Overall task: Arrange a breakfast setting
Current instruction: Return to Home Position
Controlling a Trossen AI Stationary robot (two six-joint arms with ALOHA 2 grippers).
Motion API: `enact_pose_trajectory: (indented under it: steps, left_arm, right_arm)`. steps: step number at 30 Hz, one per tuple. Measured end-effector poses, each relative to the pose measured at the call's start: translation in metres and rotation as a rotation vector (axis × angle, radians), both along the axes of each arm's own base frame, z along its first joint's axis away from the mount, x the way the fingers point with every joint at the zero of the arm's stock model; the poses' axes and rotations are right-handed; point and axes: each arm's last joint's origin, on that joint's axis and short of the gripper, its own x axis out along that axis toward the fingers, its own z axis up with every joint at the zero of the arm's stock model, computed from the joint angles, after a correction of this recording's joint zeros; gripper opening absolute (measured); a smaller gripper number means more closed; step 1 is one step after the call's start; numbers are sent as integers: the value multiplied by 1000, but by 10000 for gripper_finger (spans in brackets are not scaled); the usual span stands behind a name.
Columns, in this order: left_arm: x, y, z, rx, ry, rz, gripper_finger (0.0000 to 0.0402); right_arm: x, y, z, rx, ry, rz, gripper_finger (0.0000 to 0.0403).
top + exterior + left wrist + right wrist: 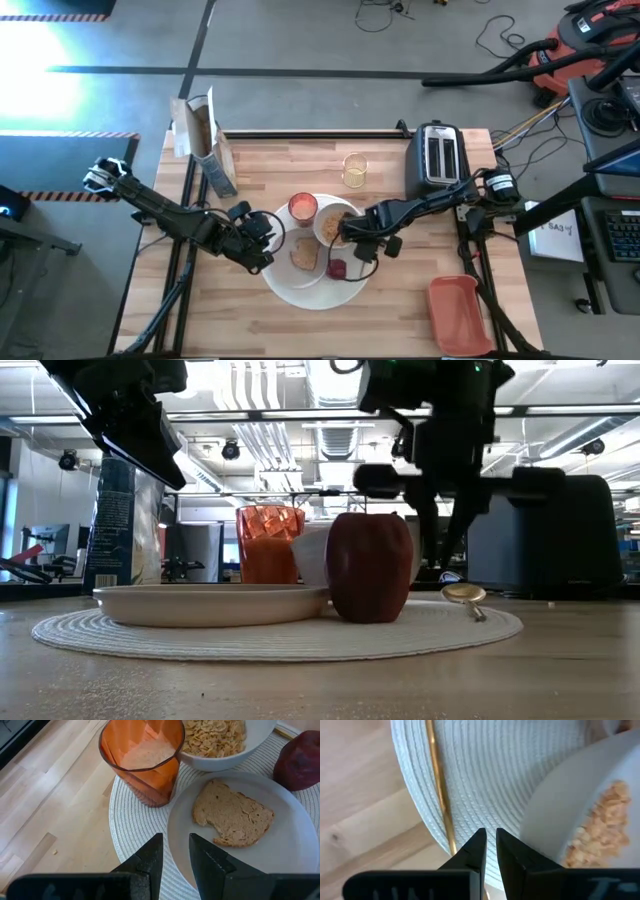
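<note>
We take the white bowl (pixel 220 765), filled with cereal, as our mark on the white placemat (pixel 450 632). The orange-red cup (pixel 142 765) stands just to the bowl's left. The smaller white plate (pixel 295 845) with the brown toast slice (pixel 232 815) lies on the bowl's side nearer the low camera. The dark-red fruit (pixel 368 565) sits just beside that plate, and the gold spoon (pixel 436 780) lies to the bowl's right along the placemat's rim. The setting looks finished to us, so what remains is to clear both arms away.

The left end effector (pixel 176 845) hovers over the plate's edge, left of the bowl, its fingers slightly parted and empty. The right end effector (pixel 490 837) hangs low over the spoon's handle, right of the bowl, closed to a sliver and gripping nothing.

We judge that each arm should rise straight up first, then draw outward from the bowl. The right one is nearest trouble: a sideways start could nudge the spoon or drag the placemat across the table (pixel 300 690). The left should not swing across the tall cup, which would likely tip easily.
</note>
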Motion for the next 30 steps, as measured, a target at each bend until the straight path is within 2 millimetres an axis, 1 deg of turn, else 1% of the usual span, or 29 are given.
enact_pose_trajectory:
  steps: [4,7,9,12,16,18,21,24,27,30]
  left_arm:
    - [0,0,0,0,0,0,77]
    - [0,0,0,0,0,0,77]
    - [0,0,0,-1,0,0,77]
    - [0,0,0,5,0,-4,77]
    - [-1,-1,1,83,19,-64,77]
    - [-3,-3,1,110,41,-123,77]
    - [-13,-9,4,125,62,-188,77]
    - [-28,-14,11,122,47,-239,77]
    - [-44,-22,13,90,-17,-313,77]
    - [-61,-32,7,25,-131,-399,77]
  right_arm:
    - [-1,3,11,10,42,-69,34]
    - [-7,7,18,14,124,-112,34]
    - [-11,10,23,51,181,-151,34]
    - [-14,16,29,97,228,-277,34]
    - [-18,23,40,175,259,-450,34]
    - [-24,24,49,247,262,-518,34]
    - [-41,21,62,313,255,-608,34]
    - [-62,17,77,375,166,-670,34]
    - [-80,13,87,489,-10,-714,34]
    - [-98,11,86,615,-208,-737,34]
